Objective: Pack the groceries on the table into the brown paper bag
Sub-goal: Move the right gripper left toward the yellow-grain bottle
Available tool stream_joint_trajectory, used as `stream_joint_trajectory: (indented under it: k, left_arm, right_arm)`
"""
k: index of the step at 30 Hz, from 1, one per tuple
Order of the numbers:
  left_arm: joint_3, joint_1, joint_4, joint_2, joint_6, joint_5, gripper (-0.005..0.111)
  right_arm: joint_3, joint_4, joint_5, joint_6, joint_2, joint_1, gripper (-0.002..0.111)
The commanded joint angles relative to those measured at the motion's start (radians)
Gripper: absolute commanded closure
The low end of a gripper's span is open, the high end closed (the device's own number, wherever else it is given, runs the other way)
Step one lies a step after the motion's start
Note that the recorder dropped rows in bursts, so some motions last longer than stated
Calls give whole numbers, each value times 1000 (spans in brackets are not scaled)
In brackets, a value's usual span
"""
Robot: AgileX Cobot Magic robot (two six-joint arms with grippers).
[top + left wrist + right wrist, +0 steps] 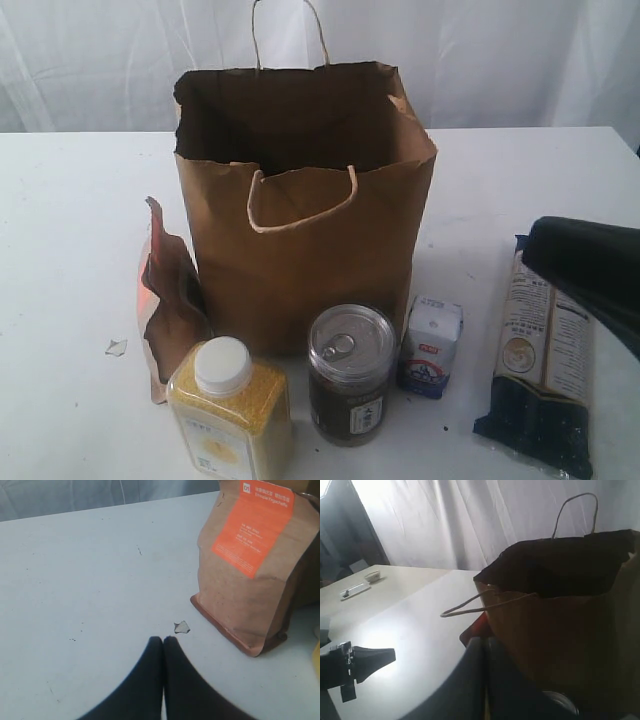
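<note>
Exterior view: the tall brown kraft paper bag (300, 230) stands open-mouthed in the middle of the white worktop (70, 200), and the groceries are all lined up outside it. The brown pouch with the orange label (172, 300) leans just beside the bag's left wall. In front sit the white-capped bottle of yellow grain (232, 415), the pull-tab can (350, 375) and the small white-and-blue carton (432, 346). The long dark noodle packet (540, 380) lies off to the right. That's five items out, and the bag's inside is too dark to read. The left end effector (163, 639) is pressed together, empty, well above the worktop, short of the pouch. The right end effector (483, 641) is closed on nothing beside the bag. By my reckoning, all the packing is ahead.
</note>
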Motion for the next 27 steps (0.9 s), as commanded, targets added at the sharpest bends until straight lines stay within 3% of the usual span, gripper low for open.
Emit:
stream_joint_trajectory:
  k: [1,12,14,17,20,27]
  left_arm:
    - [4,3,-3,-9,-3,2,106]
    - [4,3,-3,-9,-3,2,106]
    - [4,3,-3,-9,-3,2,106]
    - [4,3,-3,-9,-3,2,106]
    - [4,3,-3,-9,-3,2,106]
    - [4,3,-3,-9,-3,2,106]
  right_arm:
    - [12,-23,38,9,3,13,108]
    - [49,-23,73,-115,32,20,108]
    - [49,-23,77,-238,71,20,108]
    - [49,-23,289,-533,102,20,108]
    - [49,-23,535,-502,102,20,108]
    - [49,-23,558,-502,102,20,108]
